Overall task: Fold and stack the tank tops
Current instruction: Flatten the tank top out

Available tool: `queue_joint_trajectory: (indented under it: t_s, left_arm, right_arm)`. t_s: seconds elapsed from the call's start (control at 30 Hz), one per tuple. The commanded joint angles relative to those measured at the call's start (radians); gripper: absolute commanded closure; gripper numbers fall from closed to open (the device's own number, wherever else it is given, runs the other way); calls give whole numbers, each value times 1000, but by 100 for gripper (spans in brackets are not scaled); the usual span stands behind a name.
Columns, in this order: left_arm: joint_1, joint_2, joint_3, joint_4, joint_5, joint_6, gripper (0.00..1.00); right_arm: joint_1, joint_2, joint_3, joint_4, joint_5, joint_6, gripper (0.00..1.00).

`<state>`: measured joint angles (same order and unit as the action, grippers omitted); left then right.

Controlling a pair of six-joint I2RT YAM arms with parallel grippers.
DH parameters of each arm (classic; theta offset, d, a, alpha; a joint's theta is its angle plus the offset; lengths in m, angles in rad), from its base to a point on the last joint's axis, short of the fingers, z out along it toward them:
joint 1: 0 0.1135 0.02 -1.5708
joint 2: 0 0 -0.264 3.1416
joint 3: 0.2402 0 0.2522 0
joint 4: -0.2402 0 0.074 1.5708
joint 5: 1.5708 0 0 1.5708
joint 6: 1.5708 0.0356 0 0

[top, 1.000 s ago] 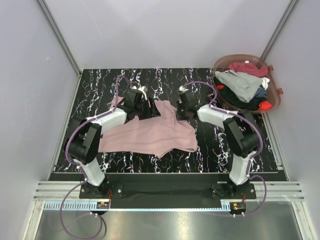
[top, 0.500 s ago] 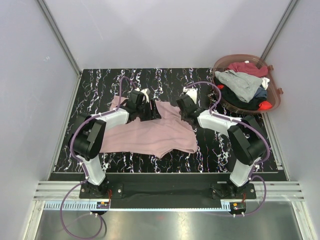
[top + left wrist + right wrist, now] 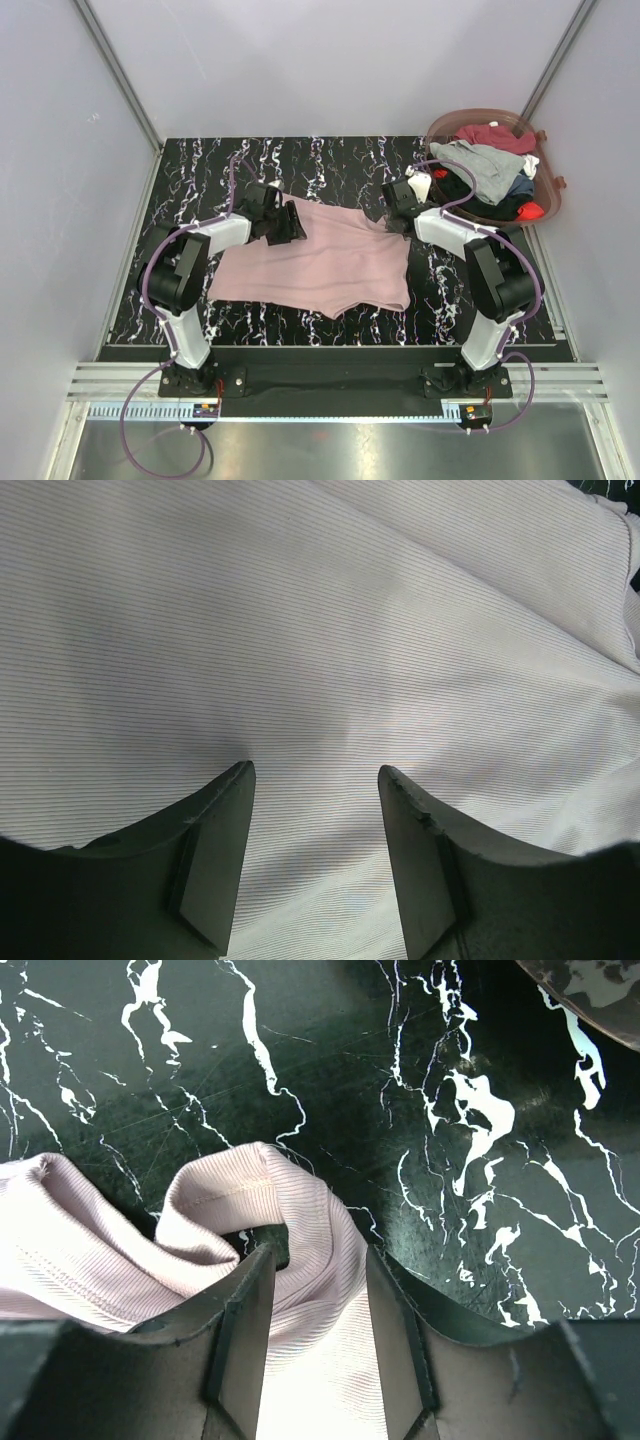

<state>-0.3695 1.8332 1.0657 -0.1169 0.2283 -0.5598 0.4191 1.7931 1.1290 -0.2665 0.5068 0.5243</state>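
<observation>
Tank top flat, room all round; L fingers open over it, R fingers open astride strap.

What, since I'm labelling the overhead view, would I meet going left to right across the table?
left gripper → pink tank top → right gripper → brown basket of piled tank tops

no writing, label, brand, number or sign can be read anywhere in these views.
</observation>
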Motion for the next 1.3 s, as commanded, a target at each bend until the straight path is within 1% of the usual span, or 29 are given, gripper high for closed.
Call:
queue_joint_trajectory:
  t_s: [0.0, 0.2, 0.37, 0.5, 0.67, 0.73, 0.87, 0.93, 0.97, 1.03, 1.2, 1.23, 1.27]
  left_arm:
    - [-2, -18, 25, 14, -23, -6, 43]
    - [-2, -61, -1, 37, -32, -2, 44]
    - [-2, -114, -29, 56, -55, 5, 45]
    - [-2, -126, -33, 59, -57, 5, 46]
    - [-2, -134, -38, 60, -57, 3, 46]
    - [-2, -137, -39, 59, -57, 4, 46]
    - [-2, -134, -36, 59, -58, 5, 46]
    - [-2, -132, -36, 57, -60, 5, 46]
    - [-2, -132, -35, 59, -58, 5, 46]
    - [-2, -132, -35, 57, -60, 6, 46]
    - [-2, -137, -36, 53, -66, 8, 47]
    - [-2, -138, -36, 52, -67, 8, 47]
    - [-2, -137, -38, 54, -70, 8, 47]
  right_arm:
    - [6, -27, 9, 19, 4, -3, 51]
    - [4, -34, 49, 12, -30, -47, 54]
    - [4, -34, 104, -10, -80, -87, 52]
    - [4, 29, 178, -71, -146, -110, 51]
    - [4, 103, 221, -89, -231, -116, 50]
    - [4, 117, 230, -88, -249, -119, 48]
    - [4, 150, 256, -106, -261, -119, 49]
    - [6, 175, 276, -119, -255, -119, 53]
    - [6, 181, 279, -122, -249, -118, 57]
    - [4, 204, 298, -131, -240, -115, 58]
    - [-6, 241, 347, -169, -180, -92, 97]
    - [-11, 244, 354, -178, -165, -83, 100]
    - [-17, 242, 360, -186, -130, -63, 100]
